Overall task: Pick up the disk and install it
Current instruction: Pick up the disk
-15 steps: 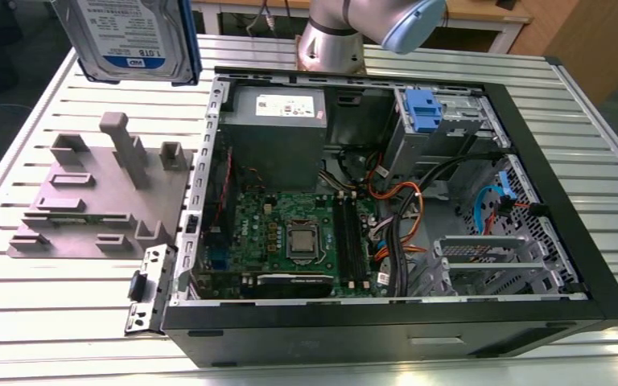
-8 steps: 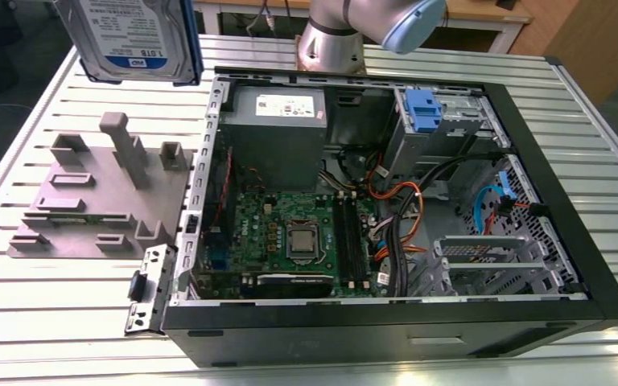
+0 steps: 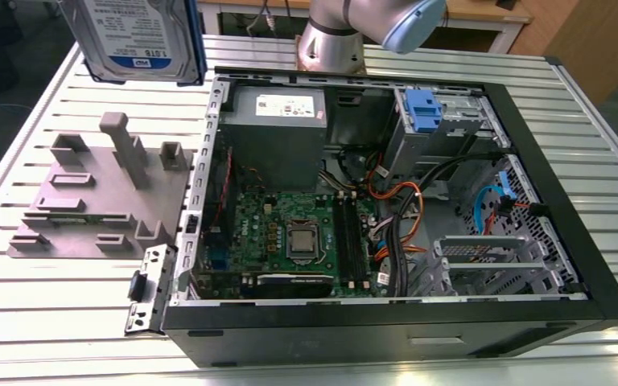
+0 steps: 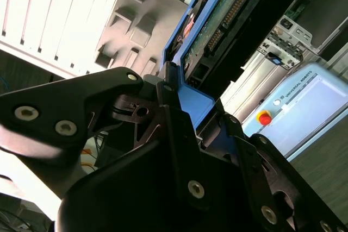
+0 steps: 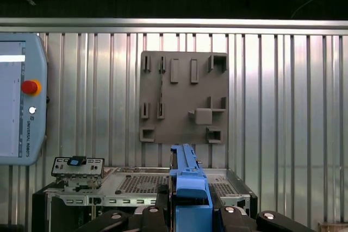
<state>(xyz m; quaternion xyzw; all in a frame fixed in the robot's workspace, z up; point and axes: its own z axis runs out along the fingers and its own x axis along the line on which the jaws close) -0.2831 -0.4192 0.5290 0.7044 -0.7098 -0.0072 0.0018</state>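
The disk [image 3: 138, 39], a silver drive with a white-and-blue label in a blue carrier, hangs high above the table at the exterior view's top left, over the grey fixture plate and beside the open computer case. In the second wrist view my gripper [image 4: 176, 88] is shut on the blue carrier's end, and the disk [image 4: 217, 23] shows its green circuit-board underside beyond the fingers. In the first wrist view the disk [image 5: 187, 177] appears edge-on, clamped in the gripper [image 5: 187, 213].
An open computer case [image 3: 395, 201] lies on the slatted metal table [image 3: 599, 121], with a grey power-supply box [image 3: 277, 108], a motherboard and a blue bracket [image 3: 422, 108] in its drive bay. A grey fixture plate [image 3: 94, 193] with upright posts sits at the exterior view's left. A teach pendant [image 5: 16, 101] lies nearby.
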